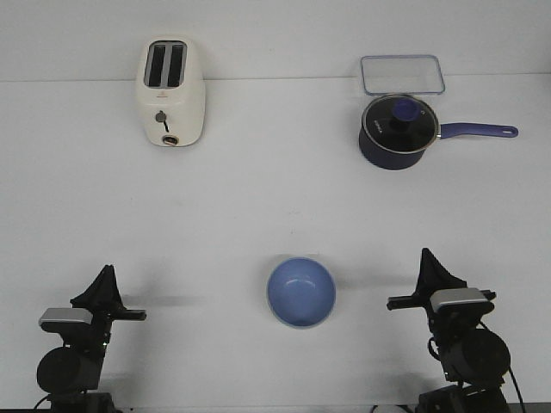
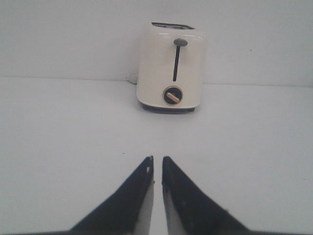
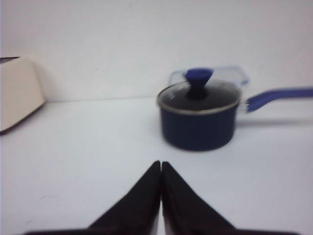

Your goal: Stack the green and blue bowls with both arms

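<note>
The blue bowl (image 1: 300, 292) sits near the front edge of the surface (image 1: 258, 206), midway between both arms; a pale rim under it may be the green bowl, already nested, but I cannot tell. The left claw (image 1: 107, 274) and the right claw (image 1: 427, 258) are pressed together, holding nothing. The right one seems slightly nearer. Toaster (image 1: 170, 92), saucepan (image 1: 398, 131) and a clear lid (image 1: 402, 74) stay at the far edge, blocking nothing.

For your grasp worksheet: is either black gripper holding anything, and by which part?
Nothing is held. The left gripper and right gripper are shut on nothing, away from the round periwinkle-blue bowl.
</note>
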Motion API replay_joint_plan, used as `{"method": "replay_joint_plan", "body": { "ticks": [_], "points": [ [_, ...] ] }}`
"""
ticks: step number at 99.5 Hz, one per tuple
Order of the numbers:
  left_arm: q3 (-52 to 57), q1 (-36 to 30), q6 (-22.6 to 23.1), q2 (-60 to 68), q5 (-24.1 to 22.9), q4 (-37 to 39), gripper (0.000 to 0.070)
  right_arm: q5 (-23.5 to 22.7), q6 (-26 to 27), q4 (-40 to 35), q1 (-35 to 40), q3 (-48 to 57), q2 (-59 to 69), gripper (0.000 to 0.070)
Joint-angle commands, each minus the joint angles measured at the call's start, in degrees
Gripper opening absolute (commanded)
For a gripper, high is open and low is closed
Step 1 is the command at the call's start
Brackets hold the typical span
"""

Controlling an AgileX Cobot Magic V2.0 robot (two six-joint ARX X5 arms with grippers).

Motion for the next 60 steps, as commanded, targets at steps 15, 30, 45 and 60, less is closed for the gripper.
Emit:
{"method": "replay_joint_plan", "body": {
  "ticks": [15,30,45,60],
  "points": [
    [-1.16,0.00,0.66,-0.04,0.24,0.72,0.0015,-5.86,-16.24,0.55,-6.67,-7.39,-10.40,0.0000],
    [-1.16,0.00,0.66,-0.09,0.22,0.72,0.0015,-7.54,-19.63,1.36,-9.57,-12.55,-11.41,0.0000],
    [-1.14,0.00,0.63,-0.07,0.22,0.57,0.0015,-7.45,-19.91,2.47,-9.57,-15.50,-11.41,0.0000],
    [-1.14,-0.02,0.66,-0.09,0.22,0.72,0.0015,-7.50,-19.74,2.47,-9.57,-15.50,-11.41,0.0000]
  ]
}}
